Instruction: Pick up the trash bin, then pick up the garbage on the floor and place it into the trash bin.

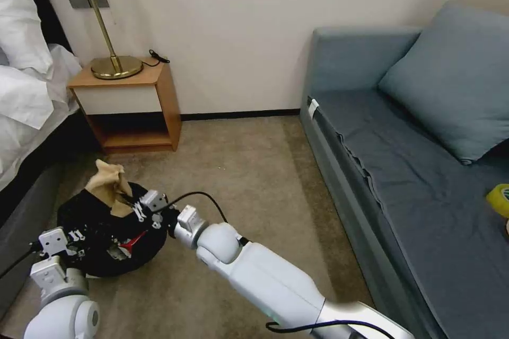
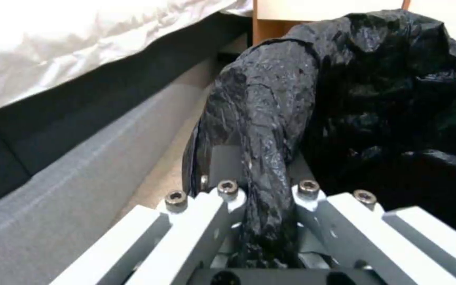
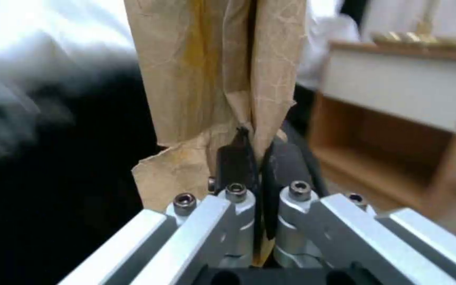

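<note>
Over trash bin (image 1: pixel 106 243), R claw (image 1: pixel 132 202) pinches paper bag (image 1: pixel 108 183); L claw (image 1: pixel 79 241) clamps rim; red wrapper (image 1: pixel 132 242) inside.

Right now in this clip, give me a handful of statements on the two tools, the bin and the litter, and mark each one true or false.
1. The right tool is shut on the tan paper bag. True.
2. The left tool is open and clear of the trash bin. False: it is shut on the bin's rim, over the black liner.
3. The tan paper bag lies flat on the carpet. False: it is held up over the bin's far rim.
4. A red-and-white wrapper lies inside the bin. True.
5. The bin stands beside the sofa. False: it is next to the bed, in front of the nightstand.
</note>
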Robot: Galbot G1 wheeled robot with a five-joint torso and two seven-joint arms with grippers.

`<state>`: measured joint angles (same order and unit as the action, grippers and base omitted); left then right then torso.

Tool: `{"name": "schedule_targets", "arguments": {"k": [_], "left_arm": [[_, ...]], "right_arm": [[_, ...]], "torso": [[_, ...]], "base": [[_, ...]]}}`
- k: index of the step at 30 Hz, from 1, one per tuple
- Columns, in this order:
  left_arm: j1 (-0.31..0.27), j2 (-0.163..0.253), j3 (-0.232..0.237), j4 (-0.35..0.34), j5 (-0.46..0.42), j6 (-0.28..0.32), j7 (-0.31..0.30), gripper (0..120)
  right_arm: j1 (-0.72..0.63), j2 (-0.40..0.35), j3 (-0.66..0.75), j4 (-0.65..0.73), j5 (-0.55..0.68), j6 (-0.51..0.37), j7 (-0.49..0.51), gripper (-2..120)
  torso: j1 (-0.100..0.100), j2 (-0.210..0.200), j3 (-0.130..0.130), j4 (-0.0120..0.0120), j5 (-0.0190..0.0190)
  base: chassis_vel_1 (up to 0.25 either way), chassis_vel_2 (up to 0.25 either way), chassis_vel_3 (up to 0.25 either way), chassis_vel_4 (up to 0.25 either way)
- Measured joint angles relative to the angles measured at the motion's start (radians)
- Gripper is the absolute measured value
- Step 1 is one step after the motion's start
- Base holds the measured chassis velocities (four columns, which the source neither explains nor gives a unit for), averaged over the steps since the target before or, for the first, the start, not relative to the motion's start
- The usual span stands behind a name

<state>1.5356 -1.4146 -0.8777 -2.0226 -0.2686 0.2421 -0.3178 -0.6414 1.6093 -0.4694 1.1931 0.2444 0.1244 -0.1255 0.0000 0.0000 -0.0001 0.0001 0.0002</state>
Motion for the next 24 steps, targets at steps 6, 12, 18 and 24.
{"name": "schedule_targets", "arguments": {"k": [6, 12, 18, 24], "left_arm": [[0.002, -0.02, 0.019, 0.0, -0.001, -0.005, -0.001, 4], [-0.011, -0.024, 0.03, 0.01, -0.002, -0.005, 0.0, 4], [-0.024, -0.026, 0.051, 0.04, -0.003, -0.006, 0.018, 4], [-0.039, -0.019, 0.061, 0.058, 0.004, -0.007, 0.028, 4]], "right_arm": [[-0.021, 0.0, 0.041, -0.161, -0.103, 0.059, 0.028, 0], [-0.022, 0.0, 0.039, -0.16, -0.115, 0.063, 0.008, 2], [-0.019, -0.001, 0.013, -0.095, -0.079, 0.041, -0.022, 0], [-0.009, -0.001, -0.026, -0.05, -0.056, 0.022, -0.019, 0]], "torso": [[0.0, 0.0, 0.0, -0.0005, -0.0002], [0.0, 0.0, 0.0, -0.0001, -0.0001], [0.0, 0.0, 0.0, -0.0002, -0.0002], [0.0, 0.0, 0.0, 0.0001, -0.0002]], "base": [[0.0, 0.0, 0.0, 0.0], [0.0, 0.0, 0.0, 0.0], [0.0, 0.0, 0.0, 0.0], [0.0, 0.0, 0.0, 0.0]]}}
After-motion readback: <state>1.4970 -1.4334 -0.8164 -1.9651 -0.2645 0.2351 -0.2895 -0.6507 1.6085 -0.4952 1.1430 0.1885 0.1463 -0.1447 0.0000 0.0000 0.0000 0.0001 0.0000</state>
